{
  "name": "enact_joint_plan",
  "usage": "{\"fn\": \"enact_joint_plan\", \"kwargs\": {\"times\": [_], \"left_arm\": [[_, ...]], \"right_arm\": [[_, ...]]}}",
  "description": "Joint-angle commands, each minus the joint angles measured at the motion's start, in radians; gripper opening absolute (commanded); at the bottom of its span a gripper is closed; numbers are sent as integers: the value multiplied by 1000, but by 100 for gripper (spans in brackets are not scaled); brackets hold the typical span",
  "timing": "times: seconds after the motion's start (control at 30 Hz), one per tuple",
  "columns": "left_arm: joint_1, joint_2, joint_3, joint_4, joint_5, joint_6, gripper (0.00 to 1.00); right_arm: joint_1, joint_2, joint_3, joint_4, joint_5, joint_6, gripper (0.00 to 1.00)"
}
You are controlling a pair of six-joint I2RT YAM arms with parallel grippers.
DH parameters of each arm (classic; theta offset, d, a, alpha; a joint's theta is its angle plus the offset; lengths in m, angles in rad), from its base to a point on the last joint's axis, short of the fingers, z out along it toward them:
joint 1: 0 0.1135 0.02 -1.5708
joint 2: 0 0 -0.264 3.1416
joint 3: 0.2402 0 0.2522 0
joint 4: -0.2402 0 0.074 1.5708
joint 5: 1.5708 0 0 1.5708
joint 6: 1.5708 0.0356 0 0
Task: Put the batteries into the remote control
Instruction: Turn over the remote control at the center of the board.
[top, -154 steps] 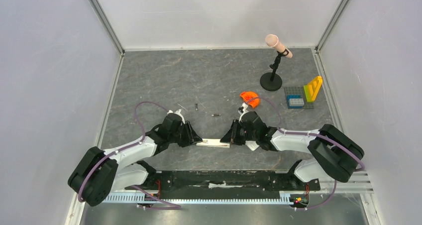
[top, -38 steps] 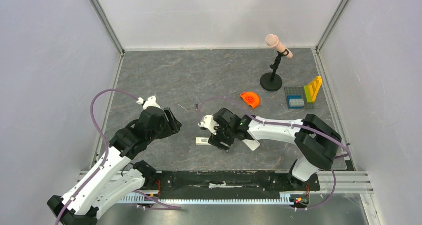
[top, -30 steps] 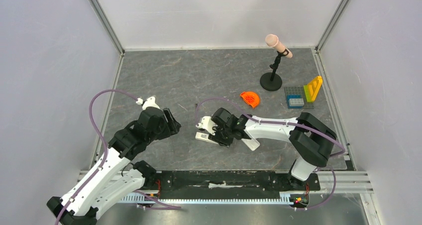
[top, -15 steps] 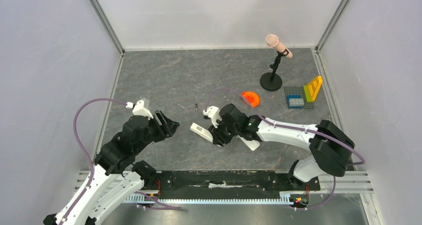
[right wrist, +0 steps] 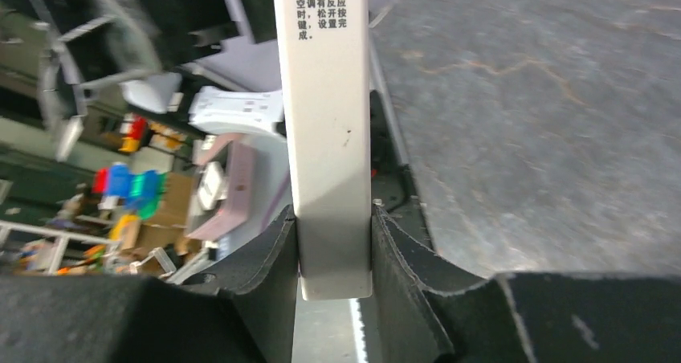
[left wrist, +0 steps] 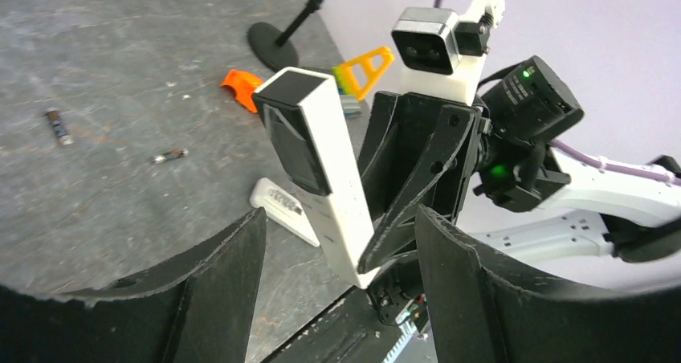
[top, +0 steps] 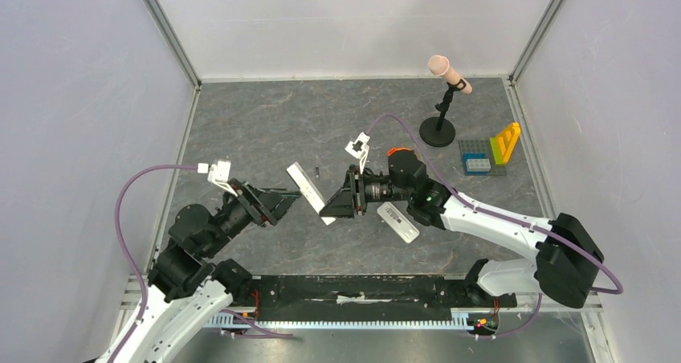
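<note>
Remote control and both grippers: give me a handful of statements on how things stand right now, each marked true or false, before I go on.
1. The right gripper is clamped on the remote control. True.
2. The remote control lies flat on the table. False: it is held up off the table, tilted.
3. The left gripper is closed on the remote's free end. False: its jaws stand open, with a gap on either side of the remote.
4. At least two batteries lie loose on the table. True.
5. The shorter white block lies on the table, held by neither gripper. True.
</note>
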Motion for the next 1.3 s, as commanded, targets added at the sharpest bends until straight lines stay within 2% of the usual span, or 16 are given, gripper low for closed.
{"fn": "enact_joint_plan", "kwargs": {"times": [0.0,0.23,0.37,0.47,0.53,0.63,0.73,0.8,0.9,0.97,1.07,1.13,1.27], "left_arm": [[4,22,-34,212,104,7,74],[4,66,-108,445,188,-85,73],[4,87,-132,494,195,-117,67],[4,89,-135,501,190,-123,50],[5,91,-139,495,182,-123,36],[4,98,-140,477,165,-124,5],[3,96,-128,423,120,-104,2],[5,93,-102,329,70,-75,2],[4,116,-27,141,-63,-18,2],[5,161,30,-32,-207,-5,2],[5,286,123,-276,-430,-14,2],[8,399,163,-364,-501,-8,2],[62,634,181,-376,-451,36,2]], "right_arm": [[3,-60,-27,250,-149,210,30],[8,-71,-32,248,-176,240,31],[11,-57,-35,260,-180,256,31],[11,-48,-39,262,-180,265,31],[11,-39,-42,261,-180,277,32],[12,-29,-42,245,-184,279,38],[11,-50,-57,226,-149,263,52],[11,-69,-58,183,-112,234,68],[8,-112,-42,25,26,110,87],[4,-138,-32,-114,171,33,93],[-11,-156,-22,-332,409,-53,94],[-14,-155,-24,-443,541,-115,94],[-26,-137,-32,-607,853,-207,93]]}}
